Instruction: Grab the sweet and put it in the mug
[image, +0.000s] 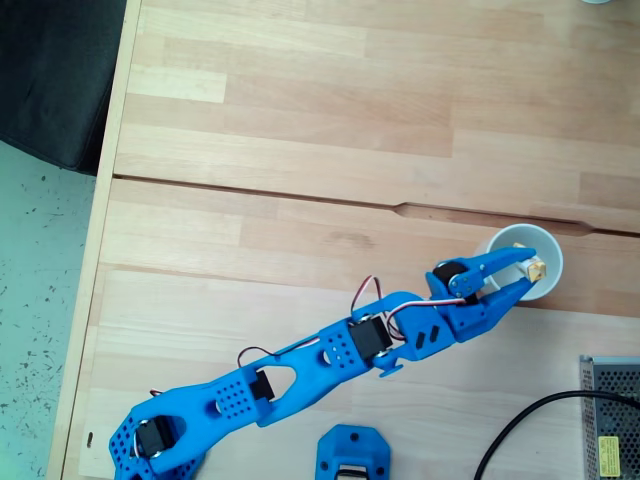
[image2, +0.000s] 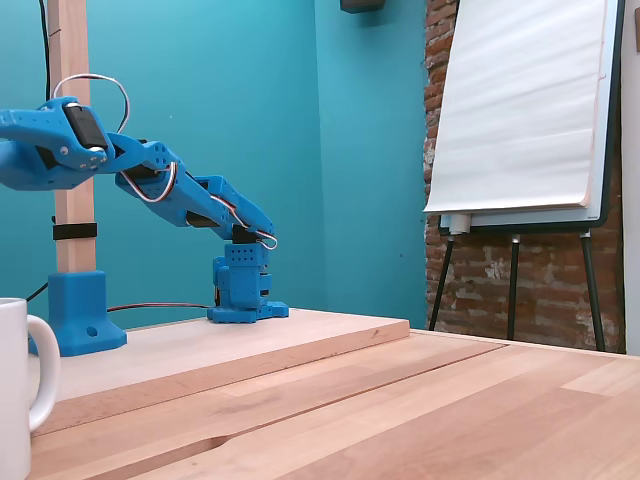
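From above, the blue arm reaches out across the wooden surface (image: 300, 150) and its pincer (image: 527, 270) hangs right over the open mouth of the mug (image: 548, 252). Between the 2 tips sits the sweet (image: 536, 269) — the pincer is clamped on it, holding it above the white inside of the mug and not yet let go.

From the low side view, the mug (image2: 22, 385) stands at the left edge, handle toward the room, with the arm stretching in above it.

I'd judge the sweet to be nearly weightless, its crinkly wrapper a bit slick, so the firmer middle is the place to pinch. The mug looks heavy enough to stay put — but ceramic, so better not knocked.
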